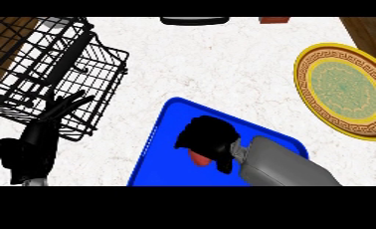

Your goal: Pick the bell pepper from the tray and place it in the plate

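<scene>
A blue tray lies at the lower middle of the counter. My right hand is over it, fingers curled down round a red bell pepper, of which only a small red part shows below the palm. A yellow-rimmed plate with a green centre sits at the right edge, apart from the tray. My left hand rests at the lower left with its fingers straight and spread, holding nothing.
A black wire basket stands at the left, right behind my left hand. A dark object and a red-brown object sit at the counter's far edge. White counter lies between tray and plate.
</scene>
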You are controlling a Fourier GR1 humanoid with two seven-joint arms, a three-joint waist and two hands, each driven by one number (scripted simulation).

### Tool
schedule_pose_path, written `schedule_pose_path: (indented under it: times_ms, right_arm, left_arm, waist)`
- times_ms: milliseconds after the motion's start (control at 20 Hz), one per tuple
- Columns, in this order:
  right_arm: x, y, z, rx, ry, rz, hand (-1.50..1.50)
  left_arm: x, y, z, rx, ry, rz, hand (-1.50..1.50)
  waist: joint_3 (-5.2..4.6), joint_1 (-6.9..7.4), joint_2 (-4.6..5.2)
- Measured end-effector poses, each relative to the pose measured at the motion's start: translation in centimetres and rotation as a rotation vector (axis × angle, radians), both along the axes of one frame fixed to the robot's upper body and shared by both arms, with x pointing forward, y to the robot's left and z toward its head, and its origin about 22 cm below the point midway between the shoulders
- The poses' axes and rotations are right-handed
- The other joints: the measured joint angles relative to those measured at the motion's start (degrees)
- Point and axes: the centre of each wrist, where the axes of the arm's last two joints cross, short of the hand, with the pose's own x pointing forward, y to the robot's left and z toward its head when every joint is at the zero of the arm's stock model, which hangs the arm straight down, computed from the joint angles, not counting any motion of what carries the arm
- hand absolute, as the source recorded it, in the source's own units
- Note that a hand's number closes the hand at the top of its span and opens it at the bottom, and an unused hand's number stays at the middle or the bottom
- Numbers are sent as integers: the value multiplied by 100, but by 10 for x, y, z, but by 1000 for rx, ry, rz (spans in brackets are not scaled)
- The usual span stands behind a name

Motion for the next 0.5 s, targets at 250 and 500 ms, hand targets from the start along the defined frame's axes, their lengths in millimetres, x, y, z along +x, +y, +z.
schedule_pose_path:
  times_ms: [250, 500]
  right_arm:
    - [1, 3, -5, 32, -45, 51, 150]
    - [6, 3, -5, 72, -107, 64, 150]
  left_arm:
    - [0, 0, 1, -5, 7, 3, 0]
    - [0, 0, -1, 3, 4, 11, 0]
  waist:
    - [-1, 6, -4]
    - [12, -14, -9]
